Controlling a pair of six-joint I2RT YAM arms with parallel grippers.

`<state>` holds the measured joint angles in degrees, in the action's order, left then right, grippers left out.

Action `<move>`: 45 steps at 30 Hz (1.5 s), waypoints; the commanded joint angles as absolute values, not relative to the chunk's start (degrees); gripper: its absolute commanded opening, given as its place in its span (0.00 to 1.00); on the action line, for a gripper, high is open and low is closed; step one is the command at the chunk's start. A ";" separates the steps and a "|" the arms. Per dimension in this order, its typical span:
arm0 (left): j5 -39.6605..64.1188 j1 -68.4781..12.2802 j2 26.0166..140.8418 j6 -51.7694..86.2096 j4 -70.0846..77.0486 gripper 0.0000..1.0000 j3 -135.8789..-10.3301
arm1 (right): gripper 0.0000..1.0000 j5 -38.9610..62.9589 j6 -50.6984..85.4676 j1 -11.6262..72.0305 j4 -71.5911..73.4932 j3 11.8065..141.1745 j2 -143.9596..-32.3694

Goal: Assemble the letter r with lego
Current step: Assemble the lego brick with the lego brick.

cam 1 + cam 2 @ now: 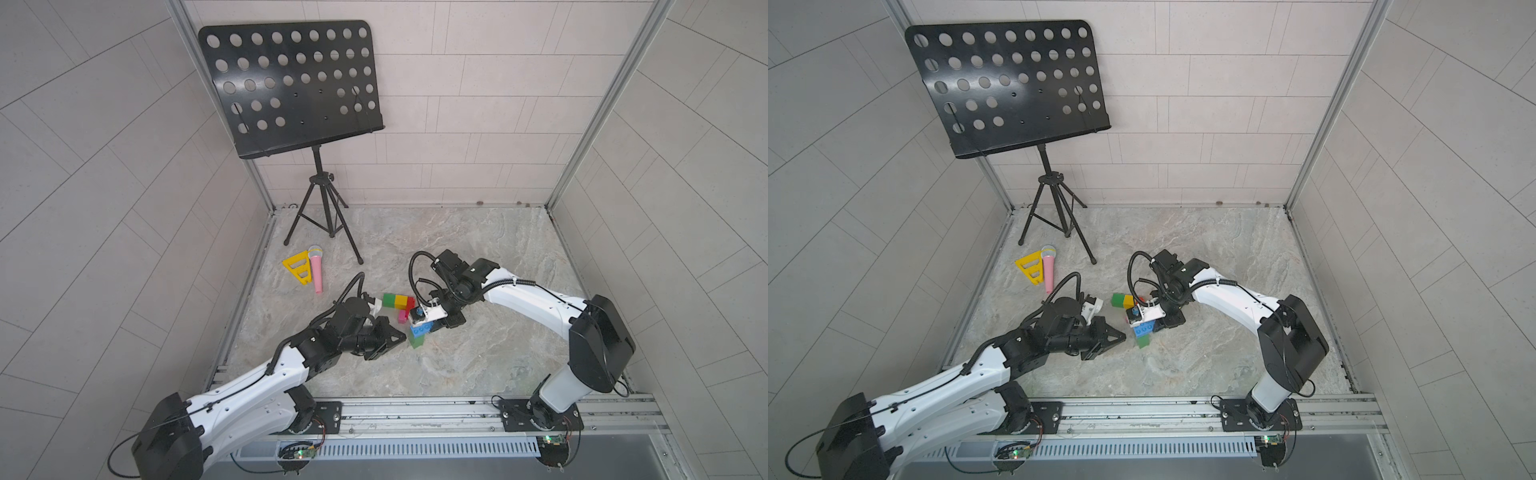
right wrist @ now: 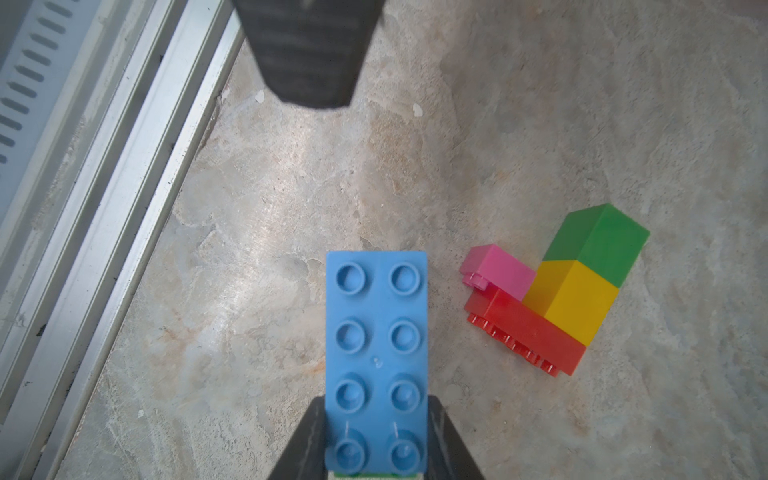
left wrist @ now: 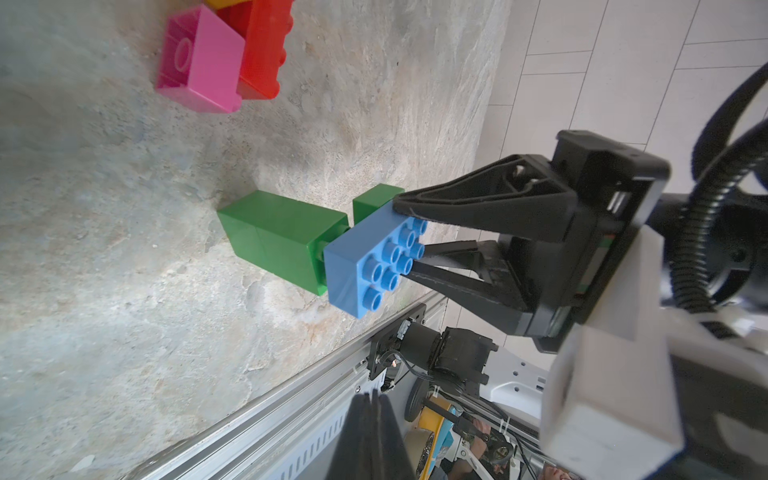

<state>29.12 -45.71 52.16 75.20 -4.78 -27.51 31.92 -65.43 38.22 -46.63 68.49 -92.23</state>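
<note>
Marbled tabletop (image 1: 478, 365): your right gripper (image 2: 376, 440) is clamped across one end of the blue brick (image 2: 376, 332), whose long axis runs straight out toward the closed, empty left gripper (image 1: 400, 337). Green bricks (image 3: 274, 237) sit beneath it. The red brick (image 2: 528, 328) and its stack lie just beside, toward the back wall.

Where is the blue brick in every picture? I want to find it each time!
In a top view: the blue brick is mid-floor, between the two arms.
In a top view: same spot, the blue brick.
Left wrist: middle of the picture, seen at an angle.
Right wrist: close up, studs facing the camera.
Shared landmark: the right hand pinching its end.
</note>
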 commanded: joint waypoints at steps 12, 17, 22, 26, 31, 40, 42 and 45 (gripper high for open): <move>31.22 -45.09 54.51 84.95 12.70 0.00 -21.49 | 0.00 33.15 -69.41 38.32 -45.88 66.04 -90.35; 32.30 -45.11 56.22 86.00 15.49 0.00 -21.62 | 0.00 32.30 -69.56 38.34 -45.06 65.82 -90.35; 33.85 -45.09 58.21 86.27 17.24 0.00 -22.15 | 0.00 31.93 -69.64 38.32 -45.01 66.35 -90.69; 34.48 -45.09 59.60 86.64 18.95 0.00 -22.09 | 0.00 31.50 -69.61 38.39 -45.28 66.71 -90.97; 34.54 -45.09 60.20 86.99 19.82 0.00 -22.15 | 0.00 31.55 -69.56 38.32 -45.37 66.72 -91.36; 33.83 -45.09 61.23 87.10 20.47 0.00 -23.33 | 0.00 31.99 -69.52 38.32 -46.56 68.26 -92.58; 34.01 -45.12 61.99 87.18 21.23 0.00 -23.53 | 0.00 31.95 -69.51 38.33 -46.93 68.71 -92.80; 34.41 -45.11 63.00 87.78 22.80 0.00 -23.56 | 0.00 31.90 -69.63 38.32 -47.10 68.91 -92.93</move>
